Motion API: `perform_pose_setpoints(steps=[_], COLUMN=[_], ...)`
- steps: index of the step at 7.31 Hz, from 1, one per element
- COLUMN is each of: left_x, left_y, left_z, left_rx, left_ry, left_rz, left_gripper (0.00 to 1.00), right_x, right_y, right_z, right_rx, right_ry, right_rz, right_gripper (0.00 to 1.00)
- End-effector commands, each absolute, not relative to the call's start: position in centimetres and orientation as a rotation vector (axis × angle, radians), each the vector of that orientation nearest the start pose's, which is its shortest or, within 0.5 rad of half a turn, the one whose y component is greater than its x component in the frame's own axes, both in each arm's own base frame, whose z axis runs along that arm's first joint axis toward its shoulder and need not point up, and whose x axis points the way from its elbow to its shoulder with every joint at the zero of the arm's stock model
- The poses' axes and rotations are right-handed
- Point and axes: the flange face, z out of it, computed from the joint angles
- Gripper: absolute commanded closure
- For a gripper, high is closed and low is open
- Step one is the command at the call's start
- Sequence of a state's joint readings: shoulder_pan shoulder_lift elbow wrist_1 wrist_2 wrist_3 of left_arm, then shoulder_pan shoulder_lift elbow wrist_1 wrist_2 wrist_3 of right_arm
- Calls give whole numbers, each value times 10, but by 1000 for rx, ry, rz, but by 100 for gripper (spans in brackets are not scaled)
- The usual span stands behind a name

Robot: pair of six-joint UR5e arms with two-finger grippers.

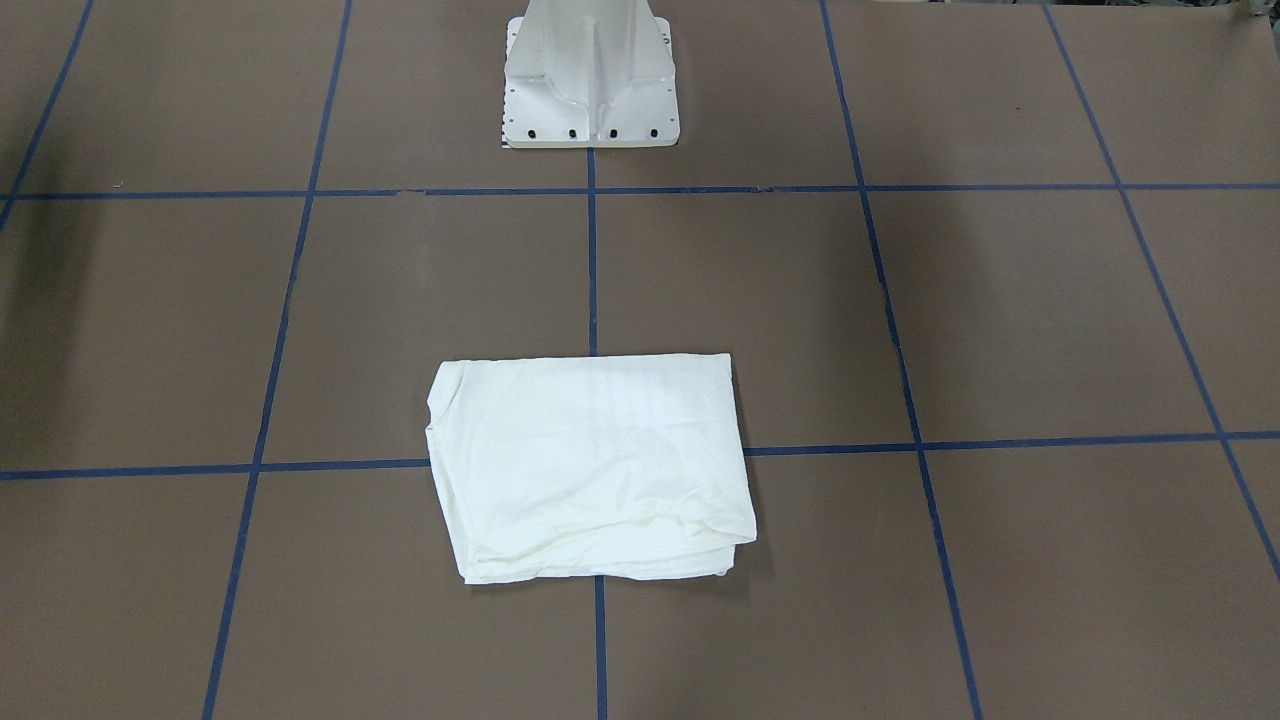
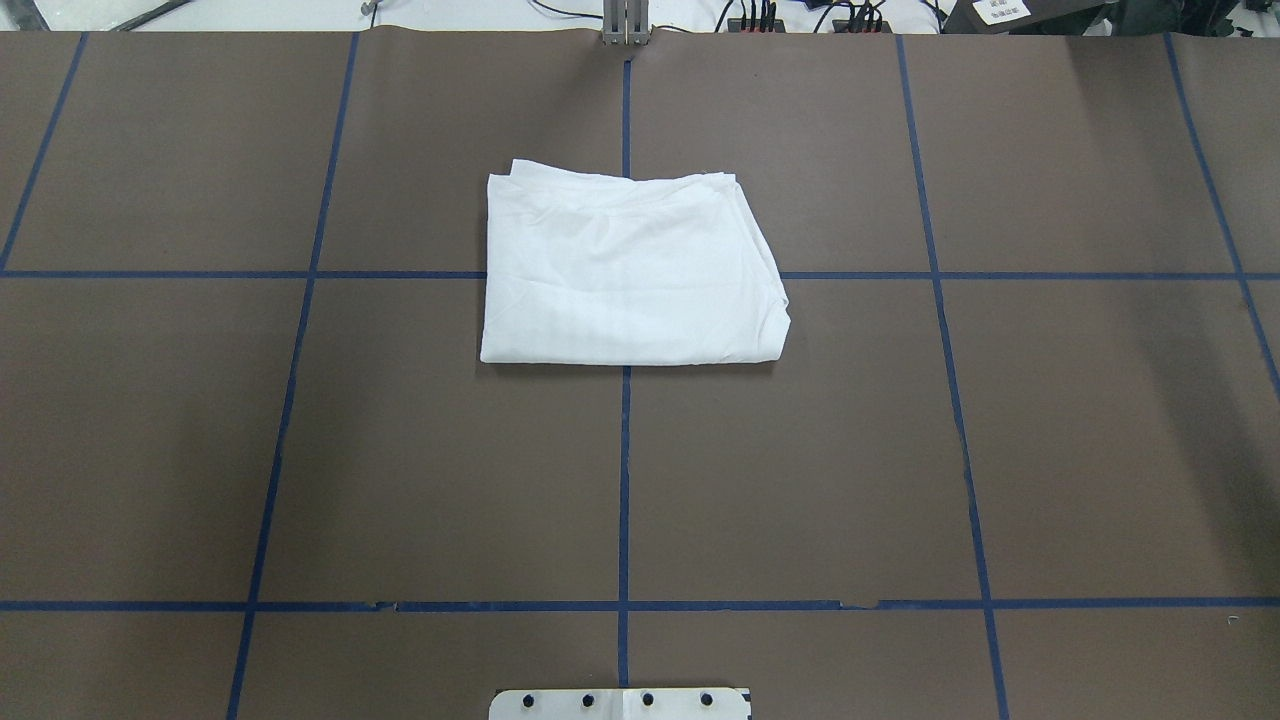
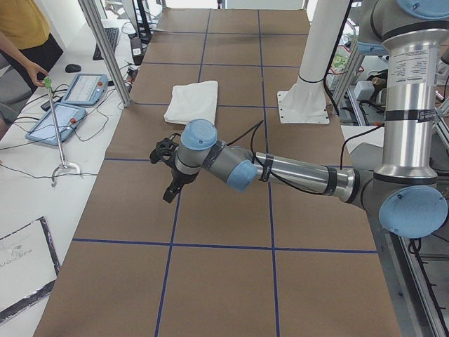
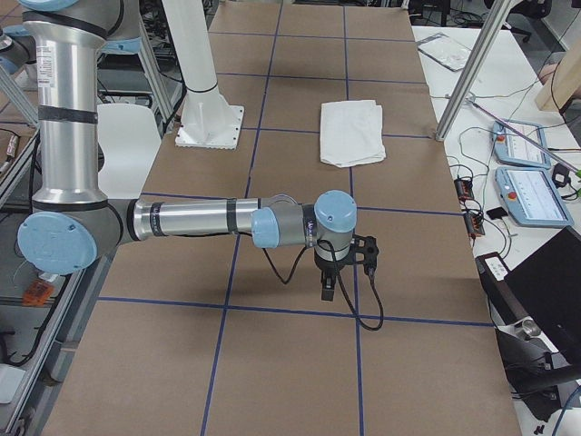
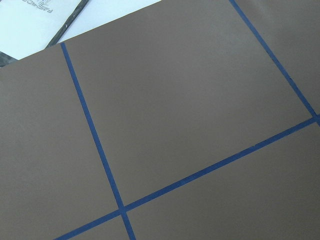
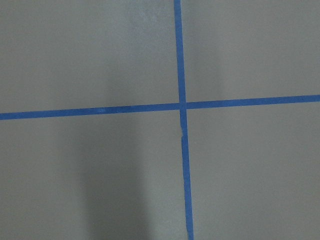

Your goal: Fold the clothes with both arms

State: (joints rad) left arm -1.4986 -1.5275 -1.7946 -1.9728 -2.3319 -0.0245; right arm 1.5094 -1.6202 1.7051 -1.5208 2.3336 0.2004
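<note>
The clothes [image 1: 590, 465] are one white shirt folded into a compact rectangle, lying flat on the brown table across a blue tape crossing. The same folded clothes [image 2: 625, 270] show near the far middle in the overhead view, and as a small bundle [image 3: 193, 100] [image 4: 351, 132] in both side views. My left gripper [image 3: 169, 184] hangs above bare table, well away from the shirt. My right gripper [image 4: 328, 283] points down over a tape line at the other end. Only the side views show the two grippers, so I cannot tell whether they are open or shut. Nothing touches the shirt.
The white pedestal base [image 1: 590, 85] stands at the robot side of the table. Blue tape lines [image 2: 624, 480] divide the brown surface into squares. Beside the table lie teach pendants [image 3: 66, 105], cables and a metal post [image 4: 472, 77]; a person [image 3: 24, 35] stands at one corner.
</note>
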Motion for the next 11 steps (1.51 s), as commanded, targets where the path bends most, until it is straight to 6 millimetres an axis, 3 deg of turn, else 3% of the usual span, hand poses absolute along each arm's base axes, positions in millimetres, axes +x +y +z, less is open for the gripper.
perform_pose_setpoints(steps=[1, 11], left_x=[-29, -27], left_y=[-495, -500], left_z=[531, 521], left_rx=[503, 519], left_ry=[766, 770], left_rz=[261, 269], left_gripper=[0, 0], right_x=[35, 35], right_y=[-482, -486], right_z=[604, 584], right_rx=[47, 79], right_ry=[-772, -779], right_rz=[66, 61], right_gripper=[0, 0])
